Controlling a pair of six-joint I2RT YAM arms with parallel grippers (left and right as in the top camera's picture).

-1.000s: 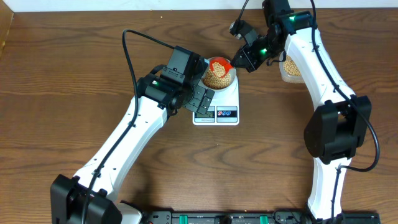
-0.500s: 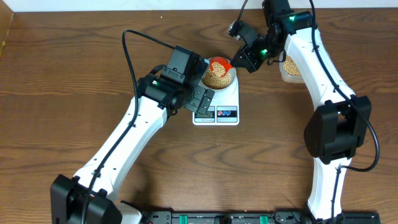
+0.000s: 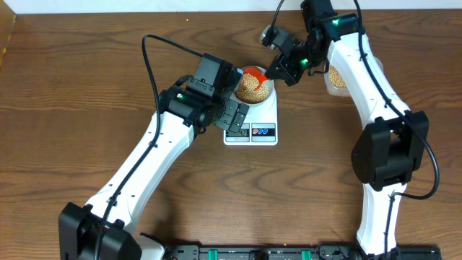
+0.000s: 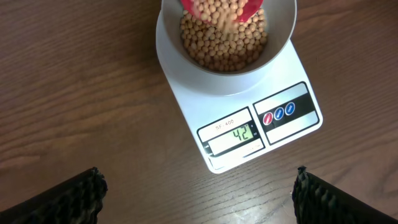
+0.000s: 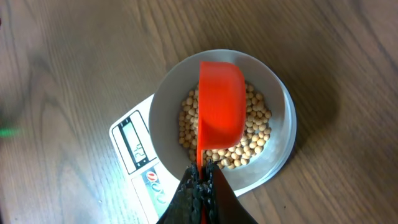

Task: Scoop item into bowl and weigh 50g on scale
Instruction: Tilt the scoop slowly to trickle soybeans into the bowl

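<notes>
The pale bowl (image 3: pixel 266 92) stands on the white scale (image 3: pixel 251 132), partly filled with tan beans (image 3: pixel 250 89). My right gripper (image 3: pixel 278 71) is shut on the handle of a red scoop (image 3: pixel 252 74) held over the bowl. In the right wrist view the scoop (image 5: pixel 221 106) is turned bottom-up above the beans (image 5: pixel 255 134), with the gripper (image 5: pixel 202 180) clamped on its handle. In the left wrist view beans (image 4: pixel 224 43) fall blurred from the scoop (image 4: pixel 249 7), and the scale's display (image 4: pixel 235 135) reads 42. My left gripper (image 4: pixel 199 199) hangs open at the scale's front-left corner, holding nothing.
A clear tub (image 3: pixel 337 78) holding more beans sits to the right of the scale, partly hidden behind my right arm. My left arm (image 3: pixel 144 166) crosses the table from the front left. Bare wood lies in front of the scale.
My right gripper has shifted slightly up and left, and the scoop has tipped further over the bowl. The left arm has not moved.
</notes>
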